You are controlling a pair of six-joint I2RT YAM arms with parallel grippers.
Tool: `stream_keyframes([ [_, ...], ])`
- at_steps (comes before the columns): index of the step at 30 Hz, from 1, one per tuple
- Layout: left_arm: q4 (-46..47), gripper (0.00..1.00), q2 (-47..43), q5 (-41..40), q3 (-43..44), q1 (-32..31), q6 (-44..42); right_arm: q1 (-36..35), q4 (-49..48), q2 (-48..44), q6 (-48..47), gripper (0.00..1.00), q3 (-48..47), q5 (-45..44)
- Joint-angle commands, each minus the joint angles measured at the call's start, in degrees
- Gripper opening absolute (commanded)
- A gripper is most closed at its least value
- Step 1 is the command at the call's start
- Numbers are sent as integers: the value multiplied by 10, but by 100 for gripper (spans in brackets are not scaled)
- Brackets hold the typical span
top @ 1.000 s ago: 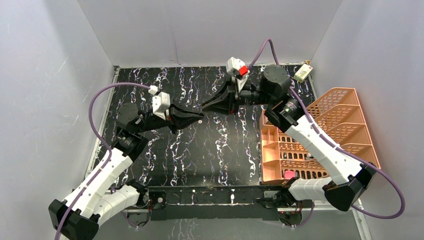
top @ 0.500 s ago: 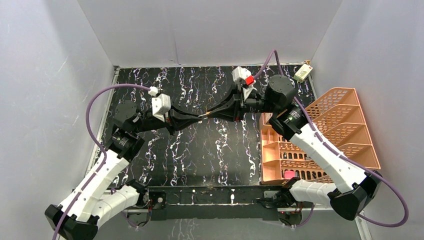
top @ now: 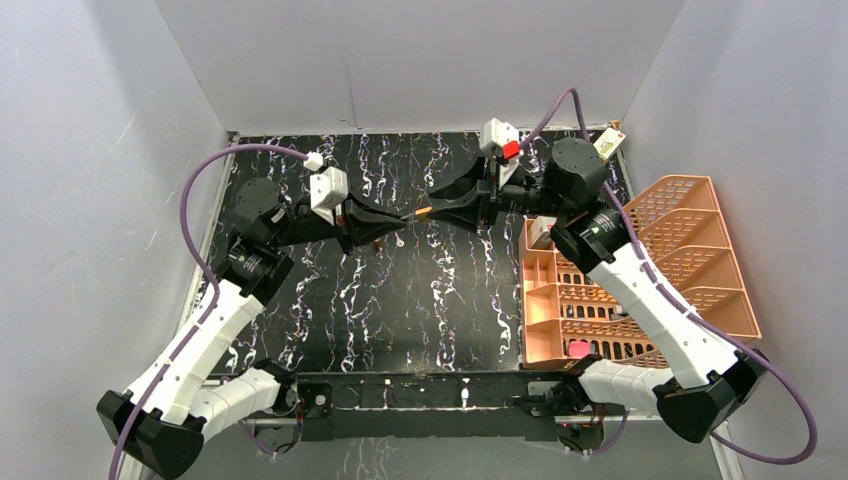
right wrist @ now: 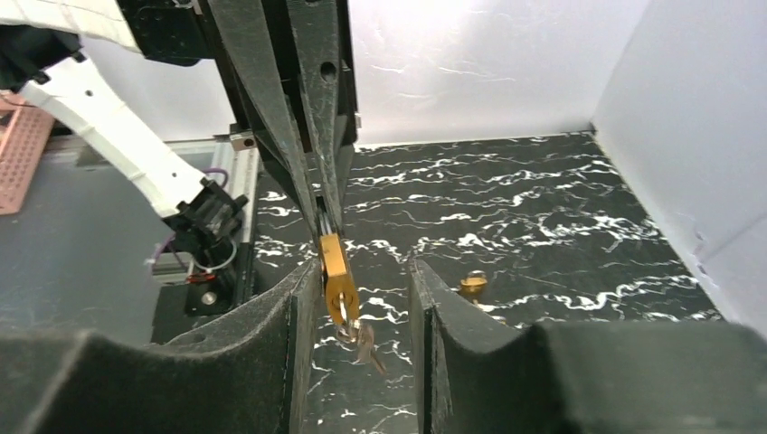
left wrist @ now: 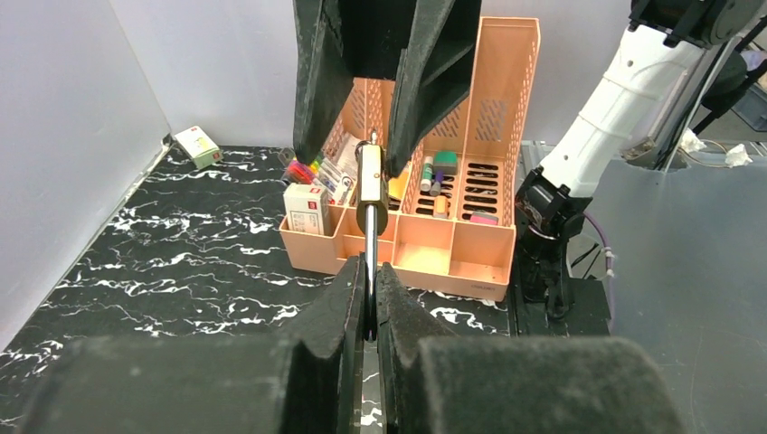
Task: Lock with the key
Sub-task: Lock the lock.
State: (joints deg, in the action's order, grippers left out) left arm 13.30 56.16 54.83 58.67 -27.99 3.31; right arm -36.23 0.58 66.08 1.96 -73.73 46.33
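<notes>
A brass padlock [top: 422,212] hangs in the air between my two grippers over the far middle of the table. My left gripper [left wrist: 370,294] is shut on its silver shackle [left wrist: 370,253], and the brass body [left wrist: 370,176] points away towards the right arm. My right gripper [right wrist: 362,298] is open, its fingers [right wrist: 289,316] on either side of the padlock body [right wrist: 338,276] without pinching it. A small bunch of keys [right wrist: 364,339] dangles from the keyhole end of the padlock. In the top view my left gripper [top: 400,216] and right gripper [top: 436,208] meet tip to tip.
An orange desk organiser [top: 650,262] with pens and small boxes stands at the right, also in the left wrist view [left wrist: 470,258]. A small white box [top: 606,146] lies in the far right corner. A small brass object [right wrist: 471,285] lies on the black marbled table [top: 440,300].
Both arms have moved only a little. My right gripper, earlier shut, now stands open around the padlock held by my left gripper.
</notes>
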Motion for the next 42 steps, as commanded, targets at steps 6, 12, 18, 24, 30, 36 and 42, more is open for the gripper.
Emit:
stream_keyframes([
  [6, 19, 0, -4, 30, 15, 25, -1, 44, 4, -74, -37, 51, 11, -34],
  [12, 65, 0, 18, 54, 5, 44, 34, 44, 4, -47, -24, 41, 23, 32],
  [18, 98, 0, 37, 75, -1, 59, 64, 44, 6, -25, -11, 37, 16, 63],
  [24, 140, 0, 47, 89, -16, 74, 96, 45, -1, -17, -8, 33, 17, 71],
  [30, 173, 0, 64, 107, -21, 84, 122, 45, -25, -8, -4, 32, 20, 78],
  [36, 190, 0, 75, 118, -25, 92, 136, 44, -33, 2, -3, 32, 13, 81],
  [42, 202, 0, 79, 124, -29, 99, 145, 44, -37, 12, 1, 28, 3, 86],
])
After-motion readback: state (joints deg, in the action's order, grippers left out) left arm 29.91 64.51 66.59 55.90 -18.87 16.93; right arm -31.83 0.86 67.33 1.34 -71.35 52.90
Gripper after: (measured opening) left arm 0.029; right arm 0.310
